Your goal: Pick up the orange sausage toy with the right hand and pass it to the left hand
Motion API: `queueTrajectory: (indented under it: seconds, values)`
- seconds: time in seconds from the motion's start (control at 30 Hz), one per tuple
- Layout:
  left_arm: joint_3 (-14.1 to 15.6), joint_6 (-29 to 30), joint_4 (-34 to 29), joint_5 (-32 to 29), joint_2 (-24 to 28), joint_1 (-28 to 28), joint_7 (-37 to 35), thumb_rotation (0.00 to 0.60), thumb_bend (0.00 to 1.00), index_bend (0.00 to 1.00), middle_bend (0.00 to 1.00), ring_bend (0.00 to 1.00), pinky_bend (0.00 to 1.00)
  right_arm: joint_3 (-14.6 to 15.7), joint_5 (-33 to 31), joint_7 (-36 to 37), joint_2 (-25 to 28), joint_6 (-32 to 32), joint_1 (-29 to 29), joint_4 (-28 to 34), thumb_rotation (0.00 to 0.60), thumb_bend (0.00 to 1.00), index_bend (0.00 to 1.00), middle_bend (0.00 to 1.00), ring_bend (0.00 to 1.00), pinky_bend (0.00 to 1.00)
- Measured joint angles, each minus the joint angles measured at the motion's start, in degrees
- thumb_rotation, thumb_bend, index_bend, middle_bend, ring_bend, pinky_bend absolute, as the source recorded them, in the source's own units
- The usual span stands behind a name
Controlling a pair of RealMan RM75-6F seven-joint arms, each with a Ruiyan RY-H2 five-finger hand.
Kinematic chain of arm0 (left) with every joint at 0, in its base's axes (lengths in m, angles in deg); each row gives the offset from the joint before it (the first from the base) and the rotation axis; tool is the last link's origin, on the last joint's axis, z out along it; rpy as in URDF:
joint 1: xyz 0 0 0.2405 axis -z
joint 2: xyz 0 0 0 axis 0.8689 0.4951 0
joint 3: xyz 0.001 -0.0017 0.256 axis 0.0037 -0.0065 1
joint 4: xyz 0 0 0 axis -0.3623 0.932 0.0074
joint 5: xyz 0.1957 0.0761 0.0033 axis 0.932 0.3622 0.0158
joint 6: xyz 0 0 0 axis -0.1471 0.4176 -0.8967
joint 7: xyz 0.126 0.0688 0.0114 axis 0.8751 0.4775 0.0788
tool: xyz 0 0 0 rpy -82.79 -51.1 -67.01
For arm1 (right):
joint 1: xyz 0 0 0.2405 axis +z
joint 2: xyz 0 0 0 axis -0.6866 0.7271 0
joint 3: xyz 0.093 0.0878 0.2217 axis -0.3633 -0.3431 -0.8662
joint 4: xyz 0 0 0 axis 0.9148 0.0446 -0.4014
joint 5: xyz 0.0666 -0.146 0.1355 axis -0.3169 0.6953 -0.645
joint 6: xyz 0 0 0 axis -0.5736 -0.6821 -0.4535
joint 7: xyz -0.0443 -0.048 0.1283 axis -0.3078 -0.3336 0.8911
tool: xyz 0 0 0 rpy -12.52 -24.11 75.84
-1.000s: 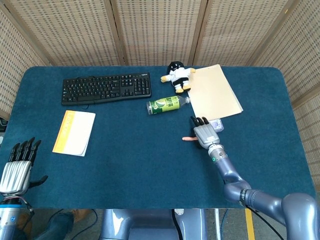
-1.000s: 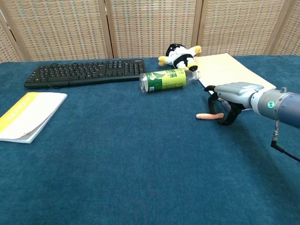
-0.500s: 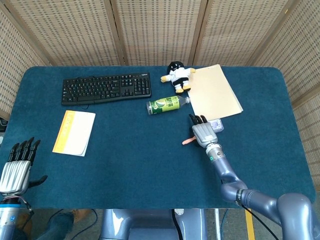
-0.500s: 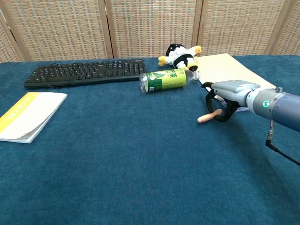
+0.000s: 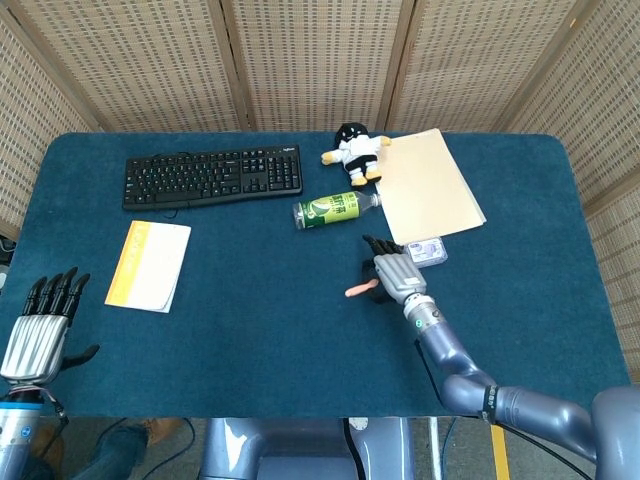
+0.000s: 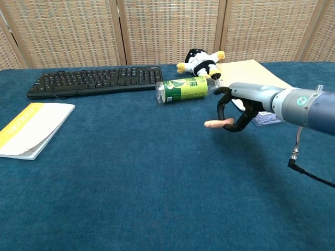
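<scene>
right robot hand (image 6: 238,110) gripped orange sausage toy (image 6: 215,124) above counter (image 6: 131,172) | left robot hand (image 5: 40,325) empty, fingers spread

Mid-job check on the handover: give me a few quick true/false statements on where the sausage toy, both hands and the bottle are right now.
1. The right hand holds the orange sausage toy off the table. True.
2. The left hand already grips the toy. False: it holds nothing, fingers apart, at the table's near left edge, far from the toy.
3. The green bottle stands upright. False: it lies on its side, between the keyboard and the manila folder.
4. The plush toy lies at the far edge of the folder's corner, beyond the bottle. True.
5. The yellow-and-white booklet lies under the right hand. False: it is on the table's left side, in front of the keyboard.
</scene>
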Motion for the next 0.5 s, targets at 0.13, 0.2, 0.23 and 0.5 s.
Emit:
queueTrajectory:
  seconds: [0.13,0.2,0.23,0.5]
  values:
    - [-0.4,-0.5,0.9,3.2,0.7,2.1,0.6,0.600,0.00,0.00,0.00,0.00,0.00,-1.3,-5.5,-0.9,1.8,0.1,1.2,5.2,0.600,0.57,0.67,0.09,0.00,0.00]
    - [-0.7,-1.3,0.7,5.2,1.5,3.7,0.6,0.600,0.00,0.00,0.00,0.00,0.00,-1.9,-8.4,-1.5,2.3,0.3,2.0,6.9,0.600,0.57,0.67,0.10,0.00,0.00]
    - [-0.9,-1.4,0.7,6.1,1.8,4.3,0.8,0.600,0.00,0.00,0.00,0.00,0.00,-2.5,-10.5,-1.8,2.5,0.4,2.9,8.0,0.600,0.57,0.67,0.10,0.00,0.00]
    - [-3.8,-5.5,0.8,14.1,3.6,13.5,0.9,0.600,0.00,0.08,0.00,0.00,0.00,-6.2,-27.8,-5.0,1.4,2.8,11.4,11.6,0.600,0.59,0.67,0.10,0.00,0.00]
